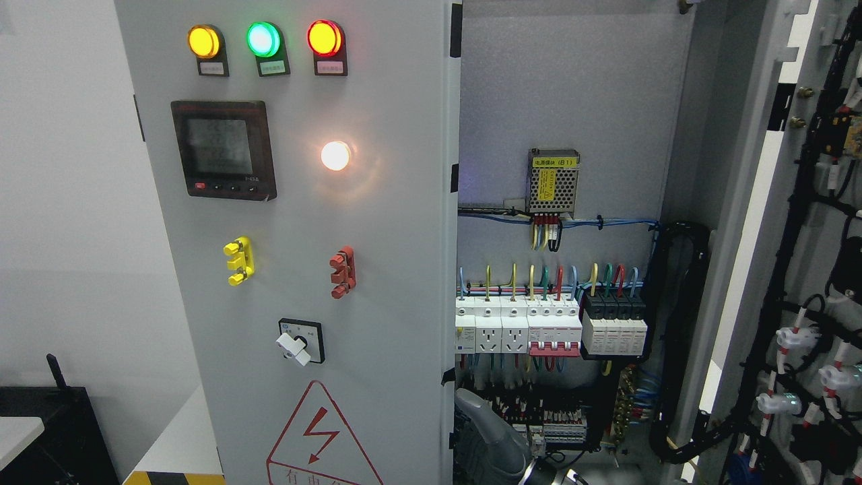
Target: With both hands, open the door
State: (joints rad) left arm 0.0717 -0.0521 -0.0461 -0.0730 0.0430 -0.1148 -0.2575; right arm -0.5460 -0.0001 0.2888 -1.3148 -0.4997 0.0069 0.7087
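Observation:
The grey electrical cabinet has a left door that stands partly open and carries lamps, a meter and switches. Its right door is swung wide open at the picture's right, with black wiring on its inner face. Between them the cabinet's inside shows. A grey part of my right arm or hand rises from the bottom edge, just right of the left door's free edge and in front of the lower terminals. My left arm does not show.
Inside are a row of white sockets and breakers, a small power supply and black cable bundles. On the partly open door sit a yellow clip, a red clip and a rotary switch. A dark box stands lower left.

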